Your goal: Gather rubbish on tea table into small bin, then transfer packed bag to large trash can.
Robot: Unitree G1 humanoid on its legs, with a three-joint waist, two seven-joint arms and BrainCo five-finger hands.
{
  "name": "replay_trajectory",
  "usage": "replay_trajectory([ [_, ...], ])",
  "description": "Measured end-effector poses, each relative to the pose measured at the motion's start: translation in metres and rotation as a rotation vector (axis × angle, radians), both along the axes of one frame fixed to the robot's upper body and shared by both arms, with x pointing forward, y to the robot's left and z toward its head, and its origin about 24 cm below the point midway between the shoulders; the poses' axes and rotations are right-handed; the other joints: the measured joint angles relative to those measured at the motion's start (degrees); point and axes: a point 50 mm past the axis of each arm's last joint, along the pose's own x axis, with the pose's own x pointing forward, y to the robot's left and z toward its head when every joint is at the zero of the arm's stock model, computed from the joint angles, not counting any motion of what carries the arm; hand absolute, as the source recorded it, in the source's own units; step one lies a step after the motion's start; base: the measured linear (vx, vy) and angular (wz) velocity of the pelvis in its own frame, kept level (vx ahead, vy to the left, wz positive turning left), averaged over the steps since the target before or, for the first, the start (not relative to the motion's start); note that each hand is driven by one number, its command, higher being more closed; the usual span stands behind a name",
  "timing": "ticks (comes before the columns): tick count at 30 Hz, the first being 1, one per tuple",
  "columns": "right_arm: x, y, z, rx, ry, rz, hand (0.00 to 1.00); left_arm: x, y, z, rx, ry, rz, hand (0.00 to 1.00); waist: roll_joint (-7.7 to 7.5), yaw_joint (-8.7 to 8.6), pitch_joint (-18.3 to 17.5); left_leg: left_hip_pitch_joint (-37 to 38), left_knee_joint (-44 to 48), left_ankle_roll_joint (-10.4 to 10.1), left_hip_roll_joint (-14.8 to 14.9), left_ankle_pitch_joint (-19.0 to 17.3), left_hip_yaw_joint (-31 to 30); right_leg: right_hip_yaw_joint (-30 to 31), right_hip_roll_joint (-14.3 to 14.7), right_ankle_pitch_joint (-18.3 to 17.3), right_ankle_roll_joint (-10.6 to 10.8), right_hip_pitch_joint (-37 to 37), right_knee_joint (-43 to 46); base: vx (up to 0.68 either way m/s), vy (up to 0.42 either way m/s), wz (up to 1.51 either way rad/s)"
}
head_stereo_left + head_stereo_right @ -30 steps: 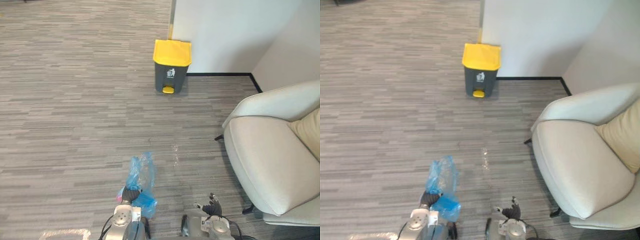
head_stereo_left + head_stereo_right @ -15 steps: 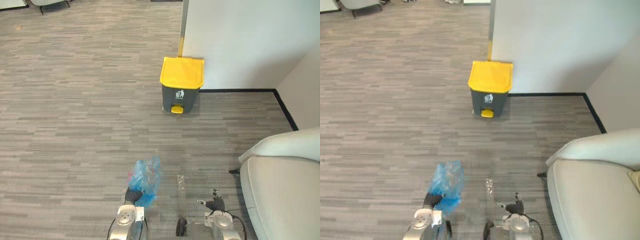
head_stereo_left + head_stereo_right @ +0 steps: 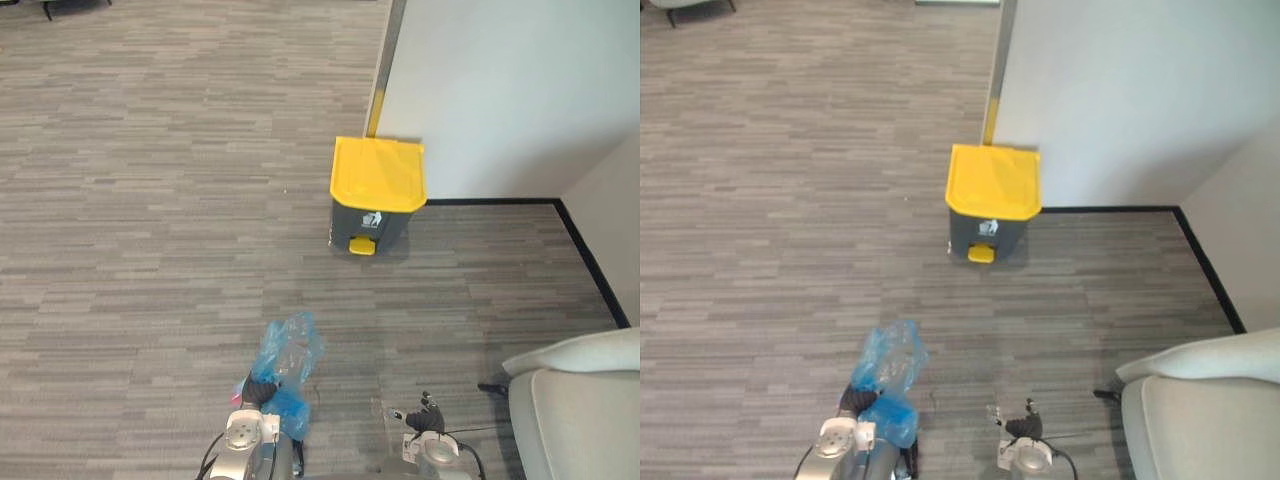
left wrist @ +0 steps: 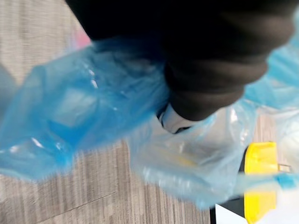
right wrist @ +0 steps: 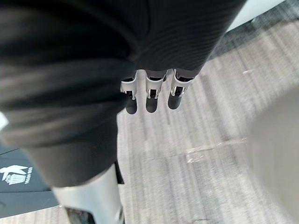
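Transfer step: your left hand (image 3: 262,390) clenches the crumpled blue plastic bag (image 3: 287,350); right hand (image 5: 149,95) hangs slack-fingered. Next: approach the yellow-lidded grey pedal trash can (image 3: 377,195), open it.

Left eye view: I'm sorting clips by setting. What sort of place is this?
Probably an office lounge or waiting area: grey striped flooring, a yellow-lidded pedal trash can against a white wall, and a pale armchair at the right. The left hand grips a blue bag.
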Motion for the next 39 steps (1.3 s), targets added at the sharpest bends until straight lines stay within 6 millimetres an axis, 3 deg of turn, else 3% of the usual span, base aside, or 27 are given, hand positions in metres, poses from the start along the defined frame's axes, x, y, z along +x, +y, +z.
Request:
replay_trajectory([
  [2, 0.004, -0.002, 0.003, -0.009, -0.024, 0.0, 0.0, 0.002, -0.001, 0.002, -0.004, -0.01, 0.0, 1.0, 0.5, -0.27, 0.3, 4.2, -2.4, -0.4, 0.5, -1.2, -0.1, -3.9, 0.9, -2.2, -2.3, -4.8, -0.6, 0.41, -0.046, -0.03],
  [4, 0.008, -0.003, 0.006, -0.018, -0.042, 0.007, 0.0, 0.005, -0.001, 0.004, -0.005, -0.025, 0.002, 1.0, 1.08, -0.56, 0.6, 6.8, -3.2, -1.3, 2.1, -2.7, -0.4, -7.7, 2.8, -3.6, -3.7, -8.0, -7.4, 0.4, -0.125, 0.06],
  [5, 0.01, -0.002, 0.006, -0.02, -0.041, 0.013, 0.0, 0.008, 0.0, 0.005, -0.004, -0.033, 0.007, 1.0, 1.15, -0.75, 0.8, 9.2, -4.5, -2.1, 3.2, -3.2, -0.8, -10.0, 4.5, -2.7, -4.5, -8.6, -18.3, 0.35, -0.139, 0.22],
  [6, 0.01, -0.002, 0.005, -0.021, -0.036, 0.016, 0.0, 0.011, 0.001, 0.006, 0.002, -0.038, 0.004, 1.0, 0.74, -0.94, 0.8, 10.8, -5.6, -2.3, 3.2, -3.3, -1.3, -10.7, 5.1, -0.6, -4.9, -8.7, -25.6, 0.47, -0.198, 0.39],
  [7, 0.008, -0.002, 0.003, -0.023, -0.021, 0.021, 0.0, 0.013, 0.003, 0.006, 0.008, -0.037, 0.0, 1.0, -0.18, -1.4, 0.5, 12.2, -6.9, -3.2, 2.7, -3.7, -2.0, -10.4, 5.9, 4.3, -5.1, -8.2, -35.1, 0.52, -0.194, 0.37],
  [8, 0.013, -0.008, 0.005, -0.041, -0.022, 0.032, 0.0, 0.015, 0.001, 0.003, 0.006, -0.021, -0.002, 1.0, 1.35, -1.9, 0.5, 13.9, -7.8, -4.3, 4.1, -4.1, -4.4, -11.0, 7.8, 10.7, -8.3, -6.3, -38.0, 0.67, -0.246, 0.19],
  [10, 0.022, -0.013, 0.007, -0.058, -0.03, 0.037, 0.0, 0.017, 0.002, 0.003, 0.011, -0.02, -0.011, 1.0, 1.73, -1.81, 1.0, 14.0, -8.6, -3.5, 4.0, -0.7, -6.4, -10.5, 8.2, 8.1, -9.4, -6.0, -36.4, 0.49, -0.177, 0.01],
  [12, 0.013, -0.018, 0.002, -0.058, 0.005, 0.011, 0.0, 0.019, -0.003, 0.004, 0.0, -0.022, -0.015, 1.0, 2.07, -2.26, 0.8, 16.2, -8.6, -4.5, 4.3, 2.1, -7.8, -11.1, 7.7, 4.5, -10.0, -4.8, -33.0, 0.38, -0.155, 0.22],
  [13, 0.006, -0.019, -0.001, -0.053, 0.028, 0.003, 0.0, 0.02, -0.004, 0.004, -0.002, -0.025, -0.017, 1.0, 2.54, -3.01, 0.7, 15.9, -5.9, -5.4, 5.2, 2.7, -9.1, -12.4, 8.1, 3.1, -10.1, -2.7, -33.6, 0.38, -0.15, 0.32],
  [14, 0.004, -0.019, -0.002, -0.053, 0.038, 0.003, 0.0, 0.021, -0.006, 0.005, -0.009, -0.03, -0.02, 1.0, 2.61, -3.1, 0.7, 13.6, 1.8, -6.4, 6.3, 3.3, -9.2, -13.1, 9.1, 2.3, -9.8, 0.6, -36.2, 0.5, -0.179, 0.25],
  [15, 0.004, -0.017, -0.002, -0.053, 0.039, 0.014, 0.0, 0.023, -0.007, 0.007, -0.014, -0.04, -0.019, 1.0, 2.93, -3.13, 0.9, 8.7, 14.6, -9.3, 8.1, 5.9, -9.0, -13.3, 10.4, 2.1, -9.9, 4.2, -39.5, 0.32, -0.083, 0.04],
  [16, 0.004, -0.016, -0.002, -0.054, 0.04, 0.022, 0.0, 0.023, -0.007, 0.007, -0.017, -0.041, -0.016, 1.0, 3.12, -2.99, 0.9, 6.5, 19.4, -10.0, 8.9, 7.8, -8.9, -13.2, 10.9, 2.1, -9.9, 5.7, -40.7, 0.24, -0.019, -0.12],
  [17, 0.007, -0.014, -0.001, -0.055, 0.031, 0.04, 0.0, 0.021, -0.01, 0.008, -0.027, -0.047, -0.016, 1.0, 3.34, -2.89, 1.0, 2.7, 28.1, -9.7, 11.0, 7.4, -8.0, -12.8, 11.7, 2.1, -10.0, 8.0, -42.8, 0.26, 0.051, -0.35],
  [18, 0.007, -0.009, -0.001, -0.045, 0.031, 0.047, 0.0, 0.019, -0.012, 0.009, -0.041, -0.051, -0.011, 1.0, 3.24, -2.03, 0.9, -1.3, 34.0, -7.7, 13.4, 3.5, -4.5, -11.6, 12.2, 2.0, -10.2, 11.0, -44.7, 0.25, 0.059, -0.51],
  [20, 0.009, -0.006, -0.001, -0.033, 0.023, 0.038, 0.0, 0.016, -0.017, 0.009, -0.062, -0.054, -0.011, 1.0, 2.76, -1.15, 0.8, -5.2, 29.0, -5.8, 13.9, 0.3, -0.2, -9.3, 11.3, 2.5, -9.4, 13.9, -46.8, 0.27, 0.103, -0.65],
  [22, 0.012, -0.006, 0.001, -0.034, 0.008, 0.036, 0.0, 0.016, -0.017, 0.009, -0.065, -0.055, -0.013, 1.0, 2.67, -0.72, 0.8, -6.9, 20.5, -5.2, 13.8, -0.1, 0.7, -8.4, 10.5, 3.0, -8.5, 14.8, -48.0, 0.22, 0.155, -0.54],
  [23, 0.013, -0.007, 0.002, -0.038, 0.004, 0.033, 0.0, 0.017, -0.017, 0.009, -0.063, -0.056, -0.014, 1.0, 2.87, -0.33, 0.7, -7.5, 11.9, -4.3, 13.2, 1.4, 0.4, -7.7, 9.7, 3.0, -6.9, 15.2, -48.6, 0.23, 0.247, -0.46],
  [24, 0.011, -0.016, 0.002, -0.059, 0.009, 0.027, 0.0, 0.016, -0.018, 0.008, -0.068, -0.049, -0.014, 1.0, 4.2, -0.3, 0.2, -7.4, 0.3, -3.8, 12.9, 10.2, -0.4, -6.7, 9.8, 2.6, -4.7, 15.6, -48.9, 0.29, 0.316, -0.4],
  [25, 0.01, -0.017, 0.002, -0.062, 0.015, 0.026, 0.0, 0.014, -0.019, 0.007, -0.068, -0.041, -0.014, 1.0, 4.55, -0.16, 0.2, -7.5, -0.9, -7.5, 12.8, 12.3, -1.5, -6.4, 10.0, 2.0, -3.6, 15.8, -48.8, 0.24, 0.262, -0.09],
  [27, -0.003, -0.01, -0.007, -0.037, 0.073, 0.026, 0.0, 0.012, -0.007, 0.003, -0.025, -0.017, -0.029, 1.0, 1.26, -0.2, -0.3, -5.4, -4.2, -6.4, 8.2, 12.6, -1.2, -5.1, 6.0, 2.4, -2.2, 16.5, -51.1, 0.18, 0.229, 0.13],
  [28, -0.005, -0.009, -0.008, -0.032, 0.081, 0.024, 0.0, 0.012, -0.004, 0.003, -0.014, -0.016, -0.03, 1.0, 0.7, -0.17, -0.7, -5.3, -4.9, -6.2, 7.4, 12.7, -1.1, -5.0, 5.5, 2.3, -2.0, 16.5, -51.5, 0.13, 0.181, 0.16],
  [30, -0.005, -0.007, -0.009, -0.027, 0.088, 0.028, 0.0, 0.008, 0.008, -0.001, 0.024, 0.01, -0.032, 1.0, 0.07, -0.2, -1.0, -4.7, -7.1, -5.2, 5.2, 13.3, -0.9, -4.5, 3.8, 2.6, -1.2, 16.6, -52.6, 0.1, 0.107, 0.11],
  [35, -0.002, -0.006, -0.009, -0.026, 0.095, 0.035, 0.0, -0.007, 0.023, -0.011, 0.074, 0.078, -0.044, 1.0, 0.47, -0.23, -1.0, -1.5, -10.8, -4.6, 3.1, 13.8, 0.5, -3.1, 2.3, 2.4, 0.3, 17.8, -54.2, 0.05, 0.041, -0.12],
  [37, -0.002, -0.01, -0.01, -0.036, 0.103, 0.037, 0.0, -0.006, 0.024, -0.01, 0.076, 0.075, -0.045, 1.0, 0.21, -0.17, -0.8, -2.4, -8.9, -4.2, 2.8, 11.9, 0.5, -2.4, 1.6, 0.9, 0.4, 17.1, -53.0, 0.05, 0.046, -0.09],
  [39, -0.006, -0.017, -0.011, -0.044, 0.117, 0.013, 0.0, -0.009, 0.019, -0.011, 0.067, 0.079, -0.056, 1.0, -0.64, -0.16, -0.3, -4.1, -2.1, -2.4, 1.5, 6.0, 0.0, -1.5, -0.3, -1.8, 1.5, 15.6, -46.6, 0.11, 0.142, -0.25],
])
